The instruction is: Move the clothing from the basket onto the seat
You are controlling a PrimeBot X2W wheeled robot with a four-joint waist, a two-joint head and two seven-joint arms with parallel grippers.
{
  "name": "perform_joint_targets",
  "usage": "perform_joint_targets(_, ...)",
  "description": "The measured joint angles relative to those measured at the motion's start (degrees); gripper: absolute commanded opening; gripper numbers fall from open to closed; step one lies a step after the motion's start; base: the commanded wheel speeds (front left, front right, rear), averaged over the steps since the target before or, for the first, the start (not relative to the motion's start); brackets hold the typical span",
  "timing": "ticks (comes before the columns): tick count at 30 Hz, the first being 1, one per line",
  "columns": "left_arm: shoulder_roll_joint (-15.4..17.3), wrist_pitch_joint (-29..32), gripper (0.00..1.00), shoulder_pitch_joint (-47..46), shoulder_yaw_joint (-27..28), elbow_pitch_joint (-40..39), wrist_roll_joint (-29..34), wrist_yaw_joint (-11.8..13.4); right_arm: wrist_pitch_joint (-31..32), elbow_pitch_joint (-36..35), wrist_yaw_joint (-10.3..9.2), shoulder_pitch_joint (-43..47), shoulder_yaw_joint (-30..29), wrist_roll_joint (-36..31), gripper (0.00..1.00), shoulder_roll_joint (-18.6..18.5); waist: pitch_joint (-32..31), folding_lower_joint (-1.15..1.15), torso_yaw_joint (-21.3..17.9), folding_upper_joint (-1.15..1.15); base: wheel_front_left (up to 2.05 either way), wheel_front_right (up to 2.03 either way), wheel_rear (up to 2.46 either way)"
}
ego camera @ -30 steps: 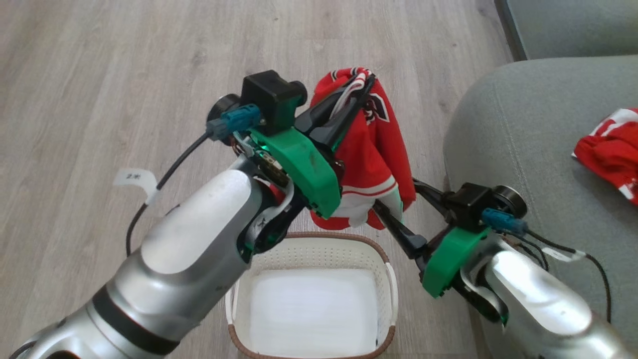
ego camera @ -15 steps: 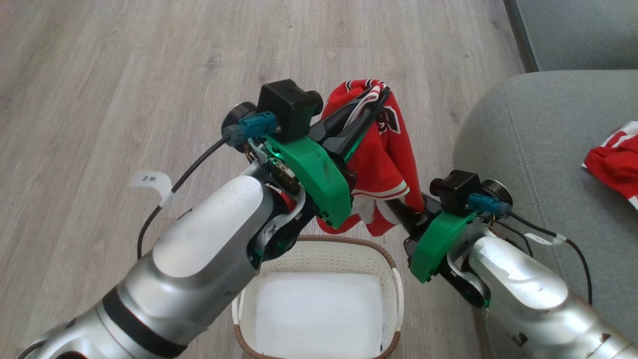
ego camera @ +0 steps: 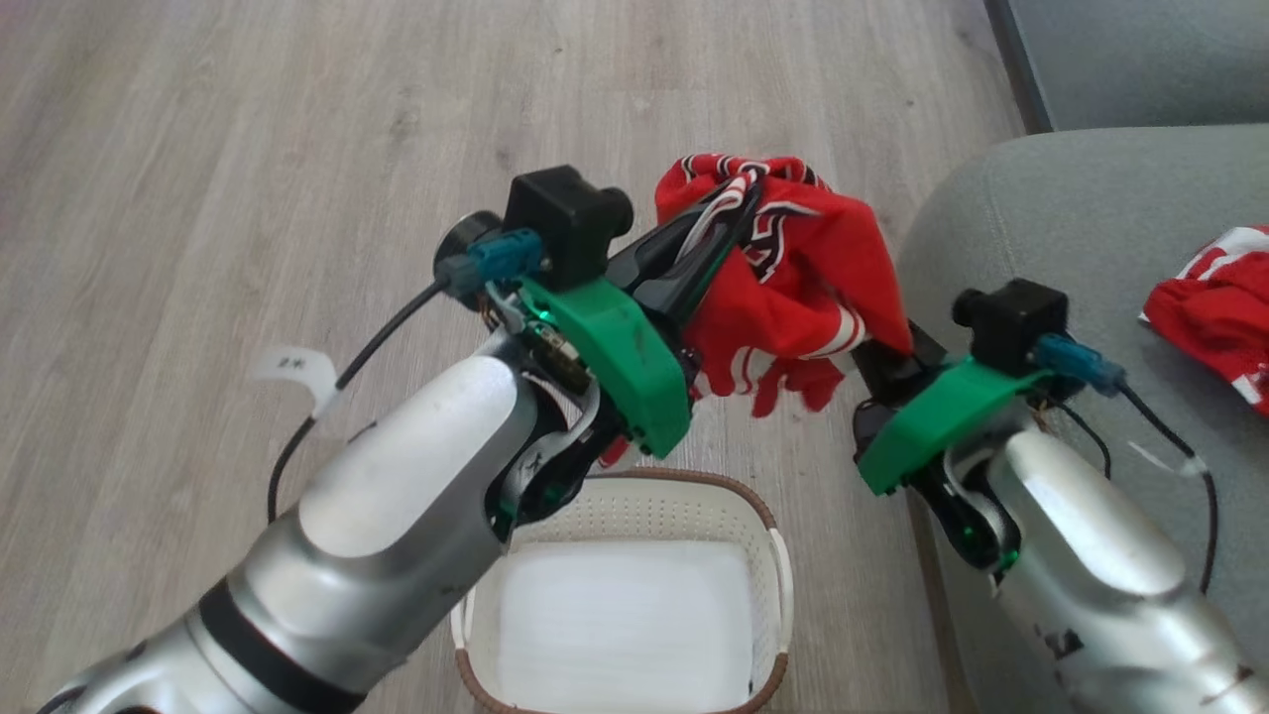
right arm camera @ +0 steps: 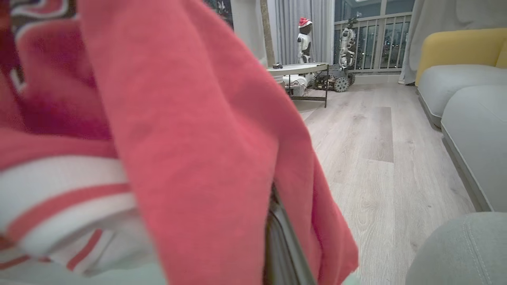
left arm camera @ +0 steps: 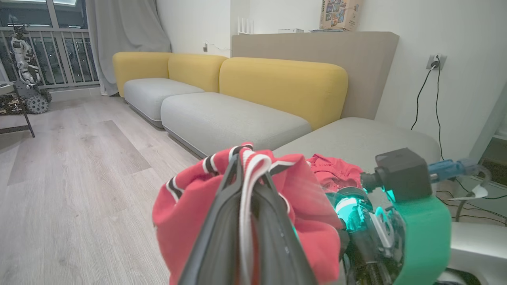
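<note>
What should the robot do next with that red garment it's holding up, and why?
Probably swing the red garment rightward over the grey seat: the left gripper pinches it over the floor, short of the seat, and the basket is empty.

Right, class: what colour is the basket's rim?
Brown: the rim edges the cream basket; head view shows it best.

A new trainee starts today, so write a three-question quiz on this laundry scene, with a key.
1. True or false: the red mesh garment with white stripes lies inside the small oval cream plastic basket.
2. Where does the other red-and-white garment lie? A) wooden floor B) large grey fabric seat cushion C) basket
3. Fill in: the left pincer is shut on the ___.
Key: 1 false; 2 B; 3 red mesh garment.
</note>
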Motion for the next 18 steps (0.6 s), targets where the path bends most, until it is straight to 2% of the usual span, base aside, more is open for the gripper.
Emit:
perform_joint_targets(5,0.83,-0.42,0.00,2.07,-0.64,0.02,0.00,0.42,0.00,-1.59,0.01,3.47,-4.42,-1.13,0.00,0.83,0.32,0.00,-0.64,0.00,0.00,0.00,0.00)
perform_joint_targets(6,1.02,-0.49,0.19,2.57,-0.91,0.02,0.00,0.43,0.00,-2.19,0.00,4.10,-5.48,-1.38,0.00,0.91,0.42,0.00,-0.80,0.00,0.00,0.00,0.00)
perform_joint_targets(7,1.10,-0.65,0.47,3.03,-1.09,0.02,0.00,0.51,0.00,-2.83,0.00,4.50,-6.30,-1.63,0.00,0.91,0.50,0.00,-0.96,0.00,0.00,0.00,0.00)
perform_joint_targets(8,1.11,-0.83,0.92,3.28,-1.36,0.01,0.00,0.51,0.00,-3.53,0.00,4.80,-7.26,-1.71,0.00,0.91,0.59,0.00,-1.13,0.00,0.00,0.00,0.00)
perform_joint_targets(9,1.11,-0.89,1.00,3.37,-1.49,-0.02,0.00,0.51,0.00,-4.25,0.00,5.08,-8.20,-1.83,0.00,0.93,0.67,0.00,-1.28,0.00,0.00,0.00,0.00)
perform_joint_targets(18,1.66,-2.19,1.00,5.22,-2.68,-1.38,0.10,0.47,0.00,-11.24,0.00,10.17,-19.12,-1.99,0.00,0.13,1.32,0.00,-4.27,0.00,0.00,0.00,0.00)
